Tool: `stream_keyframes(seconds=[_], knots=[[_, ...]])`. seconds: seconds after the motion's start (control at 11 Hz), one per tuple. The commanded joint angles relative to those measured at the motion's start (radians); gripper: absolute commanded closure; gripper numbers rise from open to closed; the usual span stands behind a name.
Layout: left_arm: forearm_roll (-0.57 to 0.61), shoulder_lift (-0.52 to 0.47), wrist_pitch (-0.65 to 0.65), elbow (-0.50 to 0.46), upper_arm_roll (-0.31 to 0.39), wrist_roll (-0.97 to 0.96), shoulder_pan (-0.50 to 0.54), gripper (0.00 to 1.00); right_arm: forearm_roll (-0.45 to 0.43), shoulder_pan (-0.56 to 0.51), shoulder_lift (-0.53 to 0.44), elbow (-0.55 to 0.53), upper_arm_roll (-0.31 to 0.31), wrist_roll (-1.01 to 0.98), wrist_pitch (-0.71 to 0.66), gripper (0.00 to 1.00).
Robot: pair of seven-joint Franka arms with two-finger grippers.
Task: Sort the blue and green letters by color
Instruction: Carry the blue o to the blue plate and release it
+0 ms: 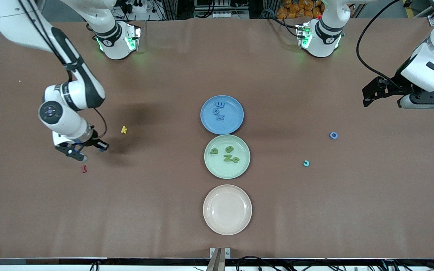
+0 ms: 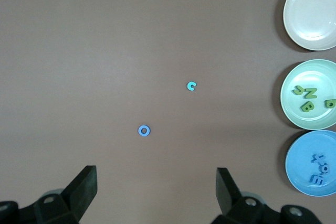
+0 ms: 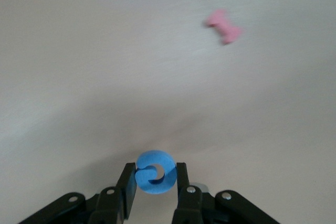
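Right claw (image 3: 155,182) narrowed onto a blue C-shaped letter (image 3: 155,171), pinching it between both fingers, low over the counter (image 1: 156,210) at the right arm's end, near the dark red piece (image 1: 84,169) and yellow k (image 1: 124,130). Left claw (image 2: 157,190) spread wide, holding nothing, up over the left arm's end, waiting. Blue plate (image 1: 236,126) holds blue letters, green plate (image 1: 217,169) holds green ones. Blue O (image 1: 333,135) and teal c (image 1: 306,163) lie loose on the counter.
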Motion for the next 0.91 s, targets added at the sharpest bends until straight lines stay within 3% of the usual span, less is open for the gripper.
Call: stream_keyframes(seconds=[0.0,0.27,0.55,0.82], knots=[[-0.026,0.005,-0.02,0.017,-0.001,0.029,0.011,0.0,0.01,0.148,-0.063,-0.013,-0.001,0.01,-0.044,1.0],[-0.026,0.005,-0.02,0.017,-0.001,0.029,0.011,0.0,0.081,0.296,-0.068,0.003,0.025,0.015,-0.072,1.0],[-0.026,0.004,-0.02,0.019,-0.001,0.029,0.011,0.0,0.211,0.464,-0.059,0.052,0.023,0.091,-0.147,1.0],[-0.026,0.005,-0.02,0.02,-0.001,0.029,0.011,0.0,0.225,0.626,-0.039,0.1,0.031,0.255,-0.151,1.0]])
